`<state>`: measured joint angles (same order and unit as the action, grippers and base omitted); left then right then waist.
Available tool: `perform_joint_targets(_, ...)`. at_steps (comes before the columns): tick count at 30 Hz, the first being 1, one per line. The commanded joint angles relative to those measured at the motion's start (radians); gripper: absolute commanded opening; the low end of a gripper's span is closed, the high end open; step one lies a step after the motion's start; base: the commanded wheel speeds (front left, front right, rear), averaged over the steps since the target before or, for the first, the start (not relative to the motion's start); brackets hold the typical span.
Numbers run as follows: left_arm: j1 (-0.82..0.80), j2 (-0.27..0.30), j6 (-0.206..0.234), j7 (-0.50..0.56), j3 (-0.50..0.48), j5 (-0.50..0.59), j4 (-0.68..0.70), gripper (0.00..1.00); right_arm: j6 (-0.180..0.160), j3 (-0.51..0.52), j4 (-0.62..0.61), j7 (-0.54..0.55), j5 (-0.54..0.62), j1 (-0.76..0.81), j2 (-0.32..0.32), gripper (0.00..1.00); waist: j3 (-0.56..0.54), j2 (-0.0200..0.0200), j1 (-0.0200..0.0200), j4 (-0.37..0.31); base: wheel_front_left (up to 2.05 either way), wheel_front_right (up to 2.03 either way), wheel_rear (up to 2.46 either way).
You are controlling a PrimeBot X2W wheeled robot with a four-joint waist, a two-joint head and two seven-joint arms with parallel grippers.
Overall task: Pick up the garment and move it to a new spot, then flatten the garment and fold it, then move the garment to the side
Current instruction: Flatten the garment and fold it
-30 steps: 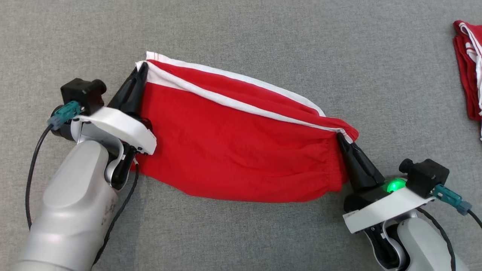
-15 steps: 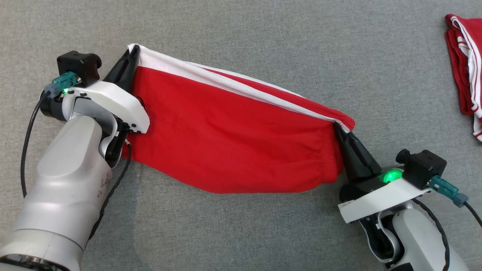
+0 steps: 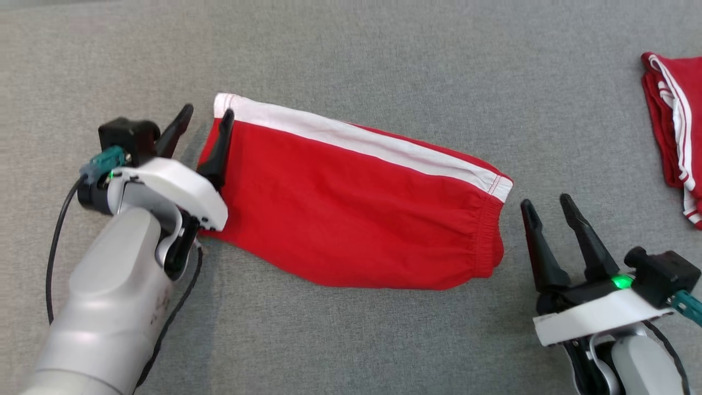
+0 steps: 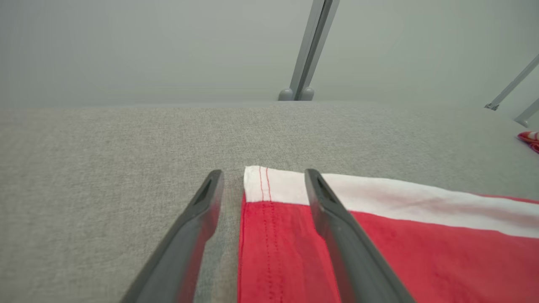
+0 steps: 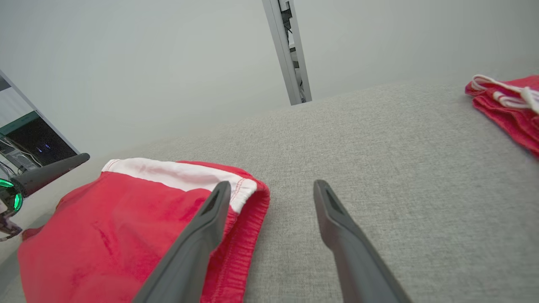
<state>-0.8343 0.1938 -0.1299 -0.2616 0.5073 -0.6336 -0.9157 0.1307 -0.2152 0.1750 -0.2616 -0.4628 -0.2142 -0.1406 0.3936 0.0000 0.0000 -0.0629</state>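
Head view, and the red cloth garment with a white side stripe [image 3: 351,208] lies flat on the grey fabric surface [image 3: 384,55]. It fills the centre of the frame, and its long axis slants from upper left down to lower right.

At the upper-left end, the left gripper [image 3: 208,111] has its fingers spread wide and holds nothing. One finger lies across the stitched hem and the other sits off on bare grey cloth. The left wrist view confirms it: the white hem corner sits right in the gap of the left gripper [image 4: 264,172].

At the lower right, the right gripper [image 3: 546,202] is also spread wide and empty. It is just beside the gathered elastic end, with a strip of grey surface between them. In the right wrist view, the right gripper [image 5: 271,184] has that elastic edge peeking past its left-hand finger.

So the left arm is nearer, already straddling its end, while the right needs a short reach up and left. A fold would likely carry one end along that slanted axis.

A second folded red garment [image 3: 672,137] waits at the right edge, well apart.
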Motion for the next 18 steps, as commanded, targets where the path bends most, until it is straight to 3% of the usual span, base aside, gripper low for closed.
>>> perform_joint_targets(1,0.027,0.011,0.000,-0.004,-0.001,-0.011,0.009,1.00,0.000,0.015,-0.010,0.002,0.012,0.020,-0.008,1.00,-0.024,0.0000,0.0000,0.010,0.00,0.00,0.00)
perform_joint_targets(10,0.198,0.015,0.012,0.049,0.015,-0.055,0.036,1.00,0.000,0.161,-0.129,0.048,0.065,0.138,-0.001,1.00,-0.125,0.0000,0.0000,0.024,0.00,0.00,0.00)
perform_joint_targets(18,0.241,0.021,0.036,0.137,0.012,-0.090,0.043,1.00,0.000,0.170,-0.195,0.085,0.077,0.160,0.021,1.00,-0.136,0.0000,0.0000,-0.002,0.00,0.00,0.00)
